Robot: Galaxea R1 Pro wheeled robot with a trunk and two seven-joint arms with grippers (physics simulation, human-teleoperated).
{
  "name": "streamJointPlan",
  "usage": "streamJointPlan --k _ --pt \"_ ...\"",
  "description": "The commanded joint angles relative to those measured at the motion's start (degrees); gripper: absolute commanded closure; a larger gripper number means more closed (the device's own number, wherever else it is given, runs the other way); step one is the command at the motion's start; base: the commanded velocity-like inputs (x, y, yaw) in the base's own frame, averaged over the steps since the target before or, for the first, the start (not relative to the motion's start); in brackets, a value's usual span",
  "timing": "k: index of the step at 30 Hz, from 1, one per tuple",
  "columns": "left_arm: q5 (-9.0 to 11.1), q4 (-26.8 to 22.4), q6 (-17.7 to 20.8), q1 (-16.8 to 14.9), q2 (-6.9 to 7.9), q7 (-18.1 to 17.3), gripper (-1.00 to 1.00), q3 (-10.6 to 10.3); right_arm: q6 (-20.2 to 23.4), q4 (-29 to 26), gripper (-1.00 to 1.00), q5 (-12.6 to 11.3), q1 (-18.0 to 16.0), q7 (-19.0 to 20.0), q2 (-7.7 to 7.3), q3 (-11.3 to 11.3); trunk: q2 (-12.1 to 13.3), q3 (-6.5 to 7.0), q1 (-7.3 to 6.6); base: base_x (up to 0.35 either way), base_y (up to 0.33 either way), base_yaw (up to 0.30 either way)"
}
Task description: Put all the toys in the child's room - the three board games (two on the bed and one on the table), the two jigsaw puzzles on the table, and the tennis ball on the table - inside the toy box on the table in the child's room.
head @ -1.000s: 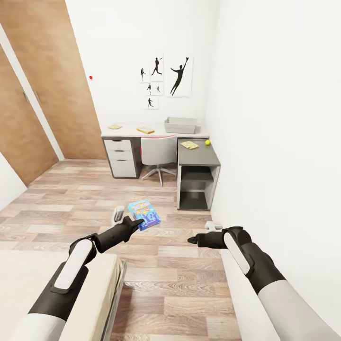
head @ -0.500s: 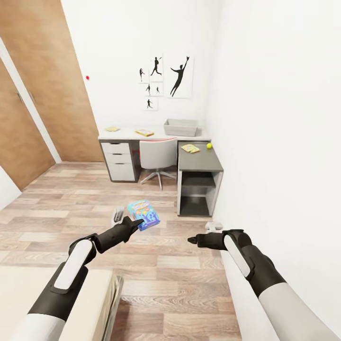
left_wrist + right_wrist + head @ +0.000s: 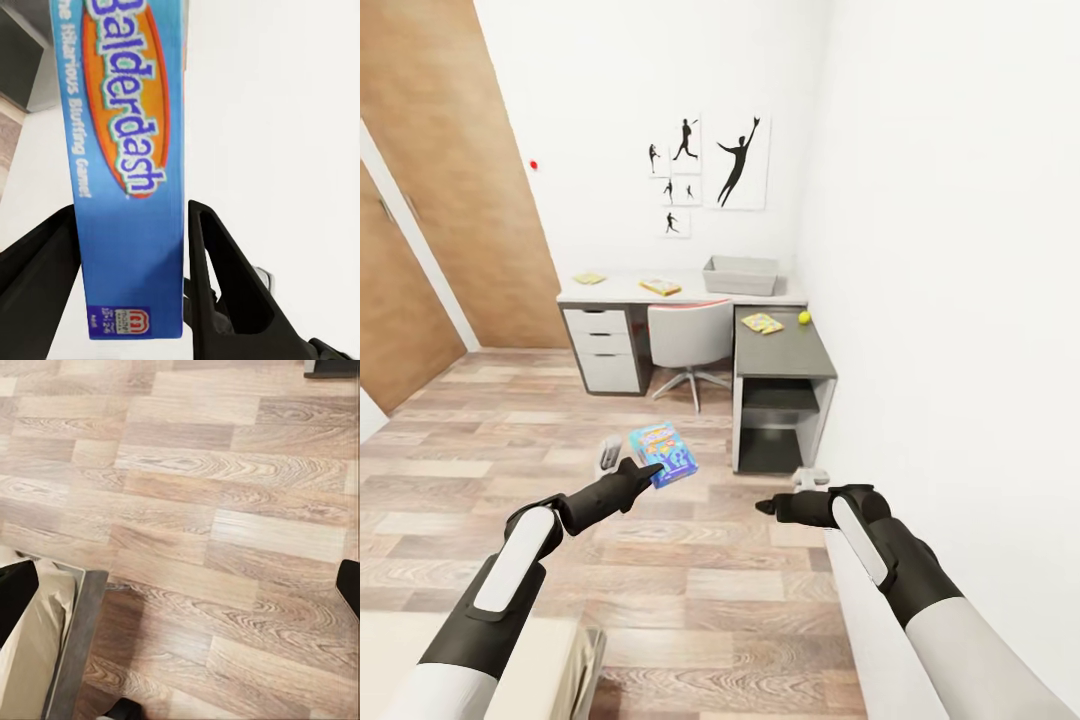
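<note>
White-walled child's room, wood plank floor [image 3: 690,560]. Left gripper [image 3: 650,470] clamped on 1 blue board game [image 3: 664,452], box edge between both fingers [image 3: 225,285]. Right gripper [image 3: 765,507]: spread wide, holding nothing. On table [image 3: 785,350] ahead: 1 toy box [image 3: 740,275], 1 tennis ball [image 3: 804,317], 1 jigsaw puzzle [image 3: 762,323] beside ball.

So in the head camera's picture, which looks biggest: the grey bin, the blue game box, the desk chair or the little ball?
As they appear there, largest first:
1. Desk chair
2. Toy box and Balderdash box: too alike to rank, and the game is much nearer the camera.
3. Tennis ball
</note>
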Motion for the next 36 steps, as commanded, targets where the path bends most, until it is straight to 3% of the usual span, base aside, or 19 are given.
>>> streamJointPlan --k 1,14,36 --pt "0.36 -0.03 0.11 -0.04 0.03 0.01 1.0 -0.04 0.19 -0.04 -1.0 0.4 -0.05 0.36 -0.04 0.08 -0.08 -0.08 0.05 0.334 -0.069 0.0" --pt "0.42 -0.03 0.11 0.04 0.03 0.01 1.0 -0.07 0.29 -0.3 -1.0 0.4 -0.05 0.34 -0.04 0.14 -0.08 -0.08 0.05 0.291 -0.063 -0.032" --pt "0.44 -0.03 0.11 0.11 0.03 -0.08 1.0 0.26 0.32 -0.5 -1.0 0.4 -0.05 0.35 0.04 0.26 -0.08 -0.08 0.05 0.028 -0.006 -0.017"
